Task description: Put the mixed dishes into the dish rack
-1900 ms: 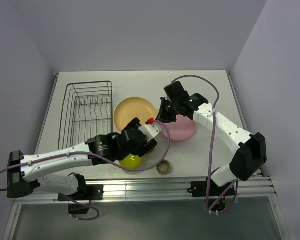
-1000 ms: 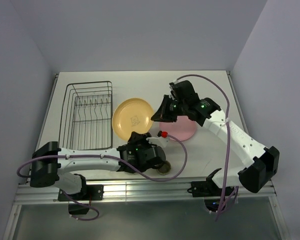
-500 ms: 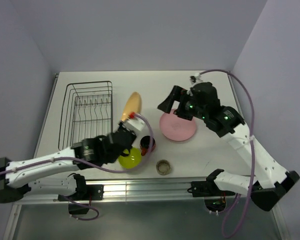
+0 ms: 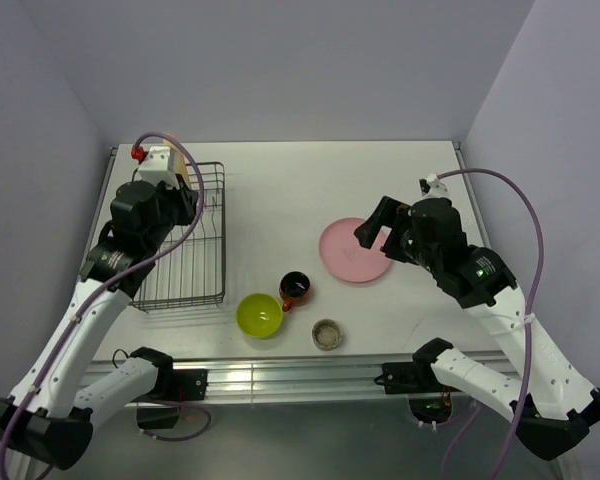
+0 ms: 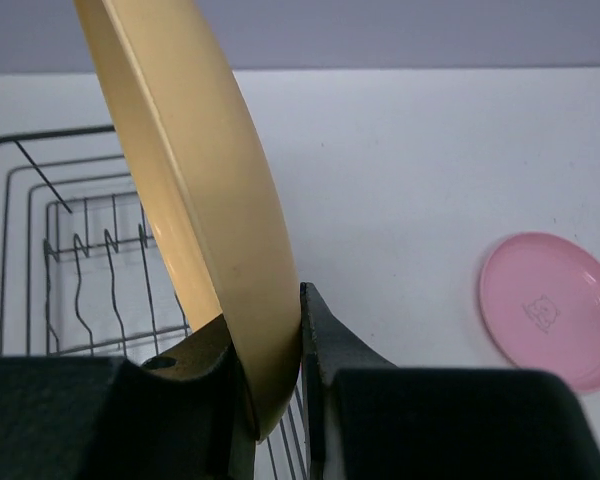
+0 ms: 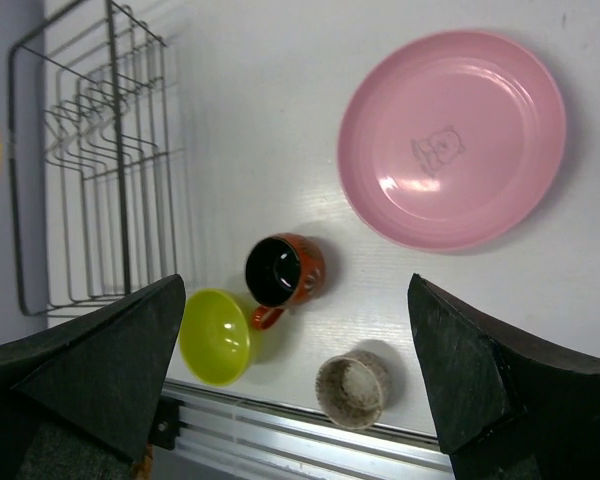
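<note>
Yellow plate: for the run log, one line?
left gripper: shut on yellow plate | plate: on edge over dish rack | right gripper: open

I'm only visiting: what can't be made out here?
Left wrist view: yellow-orange plate cut off by the top edge; fingers hide the near part of the dish rack.
Top view: left arm hides nearly all of that plate.

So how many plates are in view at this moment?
2. The yellow-orange plate is held on edge in the left end effector, at the far end of the dish rack. The pink plate lies flat on the table. None appears hidden.
</note>
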You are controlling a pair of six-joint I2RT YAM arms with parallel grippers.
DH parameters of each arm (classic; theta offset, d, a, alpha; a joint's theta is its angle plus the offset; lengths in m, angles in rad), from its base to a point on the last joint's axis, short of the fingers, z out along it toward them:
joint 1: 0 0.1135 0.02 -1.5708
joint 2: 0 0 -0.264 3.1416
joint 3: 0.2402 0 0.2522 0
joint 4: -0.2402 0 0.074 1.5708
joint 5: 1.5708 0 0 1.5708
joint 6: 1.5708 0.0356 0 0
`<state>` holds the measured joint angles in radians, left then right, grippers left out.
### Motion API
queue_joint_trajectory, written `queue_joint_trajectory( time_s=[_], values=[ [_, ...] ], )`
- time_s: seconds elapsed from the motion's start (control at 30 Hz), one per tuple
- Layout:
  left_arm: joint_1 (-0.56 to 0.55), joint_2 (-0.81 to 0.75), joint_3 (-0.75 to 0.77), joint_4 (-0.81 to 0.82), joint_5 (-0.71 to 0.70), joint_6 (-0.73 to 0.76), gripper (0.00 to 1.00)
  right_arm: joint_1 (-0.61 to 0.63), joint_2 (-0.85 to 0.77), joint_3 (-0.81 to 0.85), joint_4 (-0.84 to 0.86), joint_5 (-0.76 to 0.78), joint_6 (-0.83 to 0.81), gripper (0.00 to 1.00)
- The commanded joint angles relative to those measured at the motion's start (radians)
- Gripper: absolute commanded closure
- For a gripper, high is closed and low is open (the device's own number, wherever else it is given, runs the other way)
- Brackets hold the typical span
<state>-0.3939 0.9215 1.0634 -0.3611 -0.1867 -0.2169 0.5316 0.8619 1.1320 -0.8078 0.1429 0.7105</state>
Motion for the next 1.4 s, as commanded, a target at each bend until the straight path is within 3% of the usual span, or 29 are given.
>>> queue_joint_trajectory(
  time_s=[0.0, 0.2, 0.6, 1.2, 1.37],
  values=[
    [0.125, 0.023, -0.037, 0.122, 0.288, -0.05, 1.0, 0.001, -0.029, -0.043, -0.005, 0.032, -0.02, 0.0],
    [0.228, 0.098, -0.063, 0.172, 0.466, -0.061, 1.0, -0.001, -0.05, -0.123, 0.005, 0.032, -0.028, 0.0],
    [0.23, 0.206, -0.02, 0.145, 0.625, -0.029, 1.0, -0.001, -0.047, -0.212, 0.084, -0.011, -0.017, 0.0],
    [0.242, 0.365, -0.023, 0.131, 0.599, -0.048, 1.0, -0.007, -0.052, -0.287, 0.119, -0.008, -0.023, 0.0],
    [0.253, 0.387, -0.019, 0.128, 0.58, -0.081, 0.9, -0.012, -0.04, -0.333, 0.163, -0.034, -0.008, 0.0]
  ],
)
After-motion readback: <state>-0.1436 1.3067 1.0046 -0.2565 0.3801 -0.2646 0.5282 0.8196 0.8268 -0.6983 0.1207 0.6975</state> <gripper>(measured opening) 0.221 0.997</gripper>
